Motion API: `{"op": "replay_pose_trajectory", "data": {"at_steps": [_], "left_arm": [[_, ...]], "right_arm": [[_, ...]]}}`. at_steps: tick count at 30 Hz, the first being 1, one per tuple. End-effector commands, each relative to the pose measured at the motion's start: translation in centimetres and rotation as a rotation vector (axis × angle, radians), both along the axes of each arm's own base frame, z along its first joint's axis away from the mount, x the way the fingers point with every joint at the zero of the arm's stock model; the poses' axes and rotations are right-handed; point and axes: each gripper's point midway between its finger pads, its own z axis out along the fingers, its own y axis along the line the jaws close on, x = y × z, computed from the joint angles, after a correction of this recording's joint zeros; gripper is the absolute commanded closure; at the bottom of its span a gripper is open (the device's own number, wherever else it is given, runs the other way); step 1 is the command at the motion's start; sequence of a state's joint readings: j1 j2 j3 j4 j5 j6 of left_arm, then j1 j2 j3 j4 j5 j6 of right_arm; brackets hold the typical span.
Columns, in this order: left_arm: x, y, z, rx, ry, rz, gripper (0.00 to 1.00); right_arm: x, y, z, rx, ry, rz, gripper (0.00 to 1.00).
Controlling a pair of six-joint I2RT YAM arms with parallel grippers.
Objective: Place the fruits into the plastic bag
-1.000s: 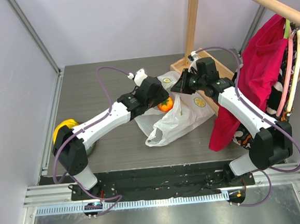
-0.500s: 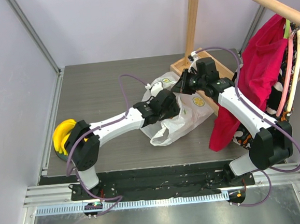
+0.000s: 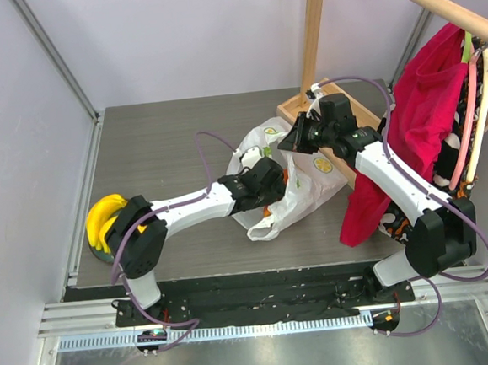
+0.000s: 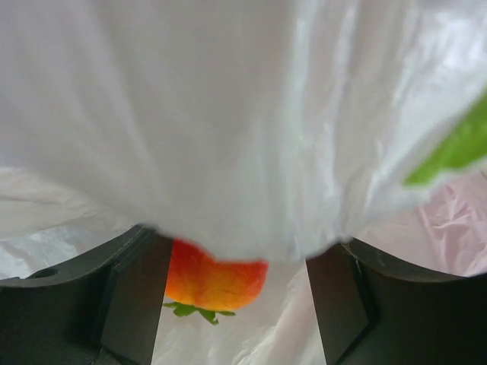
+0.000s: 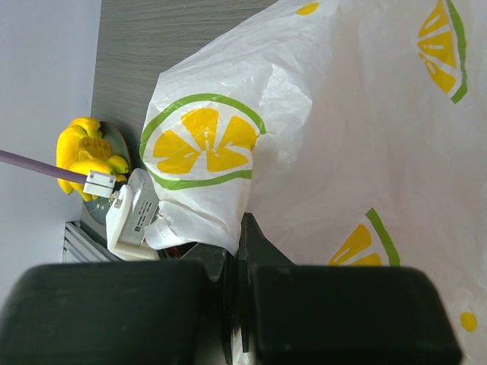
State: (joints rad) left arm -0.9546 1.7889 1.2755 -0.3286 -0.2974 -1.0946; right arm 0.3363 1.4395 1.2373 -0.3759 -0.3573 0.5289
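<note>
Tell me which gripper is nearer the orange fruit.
Left. The left gripper is inside the bag, the orange fruit just ahead between its open jaws. The right gripper pinches the bag's rim, farther off.

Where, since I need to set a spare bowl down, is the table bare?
Bare table lies beyond the left arm, from the left wall to the bag. Crowded on the right: left gripper, right gripper, wooden frame, red cloth.
</note>
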Motion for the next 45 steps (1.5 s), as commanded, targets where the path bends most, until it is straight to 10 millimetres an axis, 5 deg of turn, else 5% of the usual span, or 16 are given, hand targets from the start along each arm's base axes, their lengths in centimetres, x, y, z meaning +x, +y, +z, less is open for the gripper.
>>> {"op": "replay_pose_trajectory", "data": {"at_steps": [1,13,17,18,21,31,34,45], "left_arm": [[0.7,-0.3,0.3,-0.014,-0.032,0.020,0.24],[0.9,0.0,2.8,-0.030,-0.109,-0.016,0.17],[0.4,0.1,5.3,-0.099,-0.199,-0.087,0.17],[0.3,0.1,7.6,-0.150,-0.252,-0.102,0.17],[-0.1,1.4,10.1,-0.181,-0.319,-0.115,0.16],[-2.3,4.7,13.4,-0.249,-0.361,-0.257,0.14],[-2.2,7.4,14.2,-0.225,-0.389,-0.220,0.13],[-0.7,24.2,10.9,0.057,-0.346,0.184,0.11]], "right_arm": [[0.0,-0.3,2.5,0.021,-0.074,-0.008,0.99],[0.0,-0.3,2.5,0.021,-0.072,-0.013,0.99],[0.0,-0.4,2.4,0.019,-0.073,-0.014,0.99],[-0.1,-0.4,2.5,0.018,-0.074,-0.013,0.99],[-0.1,-0.4,2.4,0.018,-0.071,-0.014,0.99],[-0.1,-0.3,2.4,0.018,-0.074,-0.010,0.99],[-0.1,-0.4,2.5,0.018,-0.076,-0.011,0.99],[-0.1,-0.4,2.3,0.015,-0.074,-0.012,0.99]]}}
